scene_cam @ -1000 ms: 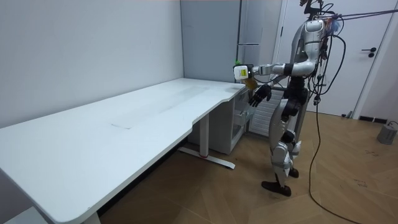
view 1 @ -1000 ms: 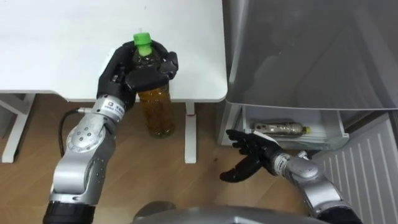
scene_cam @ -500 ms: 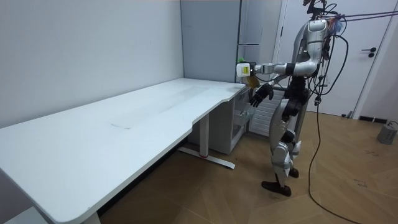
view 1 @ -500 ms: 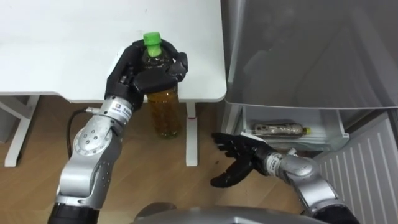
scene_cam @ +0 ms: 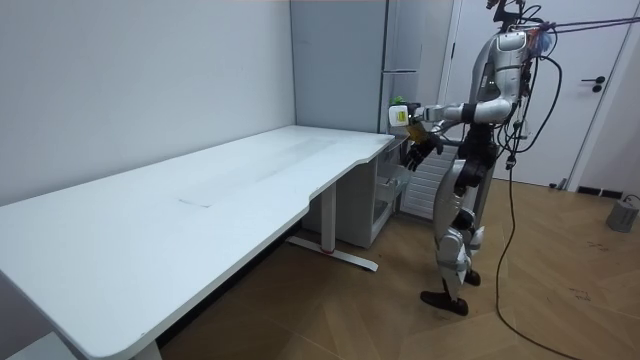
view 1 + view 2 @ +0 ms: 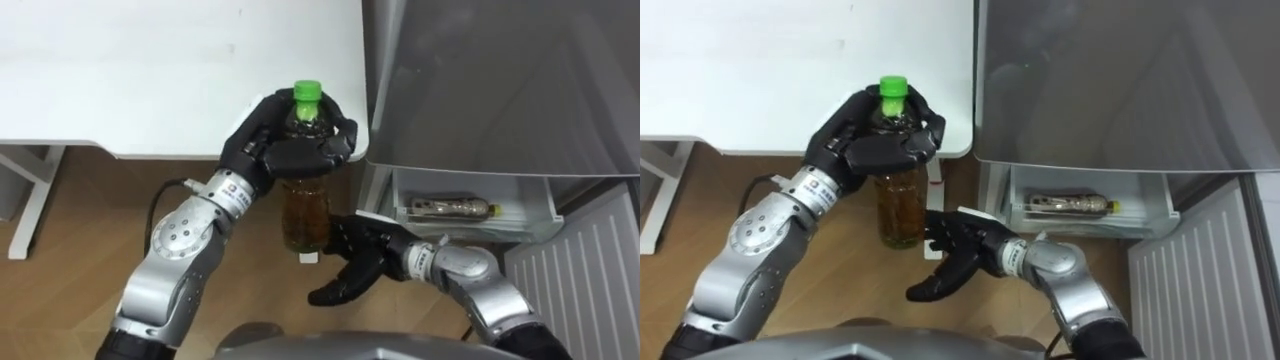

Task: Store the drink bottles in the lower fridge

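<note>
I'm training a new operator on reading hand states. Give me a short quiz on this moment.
1. True or false: the left robot hand is shut on the bottle.
2. Pick one. The right robot hand is:
A) open, near the bottle's base
B) flat on the table
C) closed round the cap
3. Fill the gap: the bottle's cap is ____ in colour.

Key: 1 true; 2 A; 3 green.
</note>
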